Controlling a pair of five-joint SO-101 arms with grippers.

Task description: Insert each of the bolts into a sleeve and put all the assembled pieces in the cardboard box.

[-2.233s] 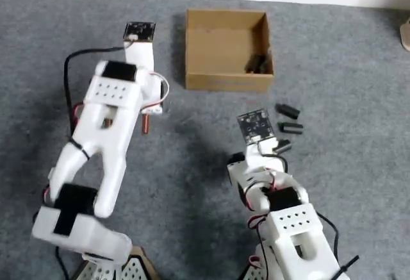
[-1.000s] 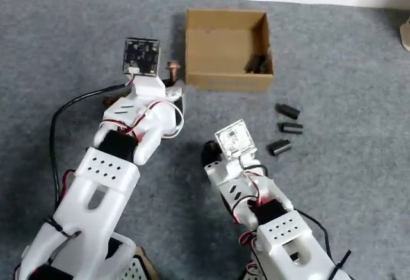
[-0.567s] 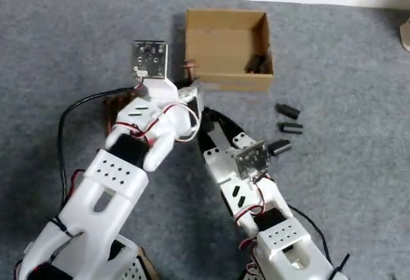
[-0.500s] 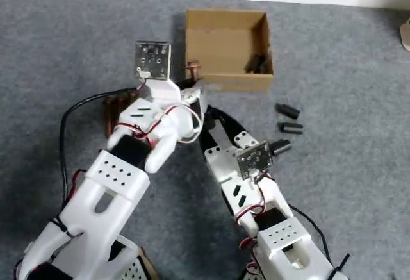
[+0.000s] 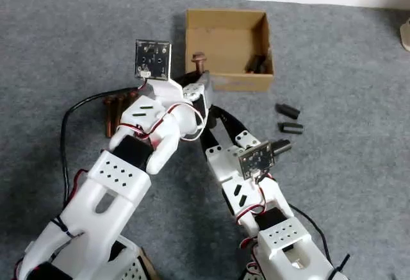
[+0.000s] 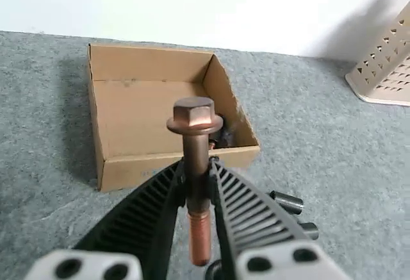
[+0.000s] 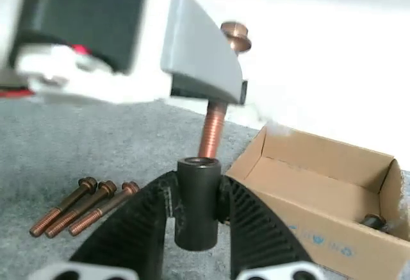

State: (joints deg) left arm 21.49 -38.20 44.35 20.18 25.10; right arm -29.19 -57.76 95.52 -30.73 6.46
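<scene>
Both arms had swung inward, meeting before the cardboard box (image 5: 224, 82). Our left tool (image 6: 197, 163) gripped a copper bolt (image 6: 195, 118) upright, its tip at the black sleeve (image 7: 197, 198) clamped in our right tool (image 7: 197, 182).

Looking down, the left arm (image 5: 154, 126) hides the sleeve (image 7: 197, 197) and the shank of the bolt (image 5: 198, 57), leaving just its head; the pieces (image 5: 259, 63) in a corner of the cardboard box (image 5: 224, 82) are too small to count.
</scene>
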